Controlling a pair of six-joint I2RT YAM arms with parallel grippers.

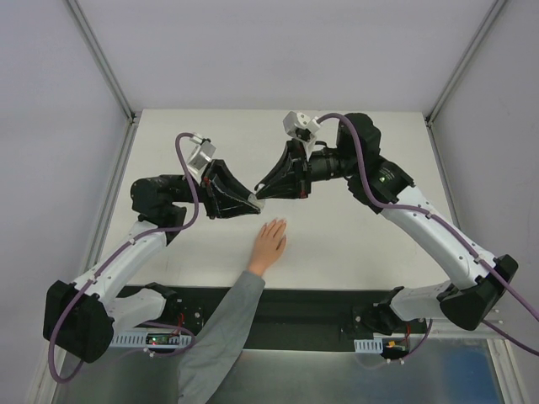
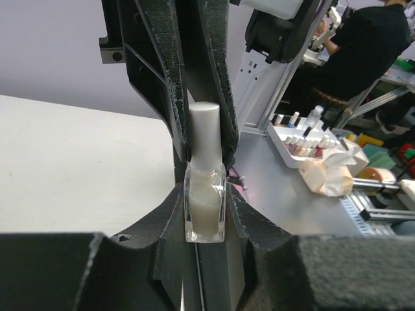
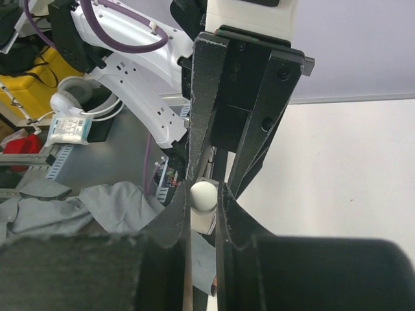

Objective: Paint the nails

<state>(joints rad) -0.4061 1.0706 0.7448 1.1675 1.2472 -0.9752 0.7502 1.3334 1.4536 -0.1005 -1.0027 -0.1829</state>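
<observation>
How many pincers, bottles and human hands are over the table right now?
pincers: 2, the left pincer and the right pincer
bottle: 1
hand: 1
total: 4

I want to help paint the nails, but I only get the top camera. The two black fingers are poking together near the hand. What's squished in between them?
Observer: A small nail polish bottle. The left fingers clamp its clear glass body.
Operator: Is its lid off?
Observer: No. The white cap is on, and the right fingers are closed around it.
Operator: What colour is inside?
Observer: Milky whitish polish, showing through the glass.
</observation>
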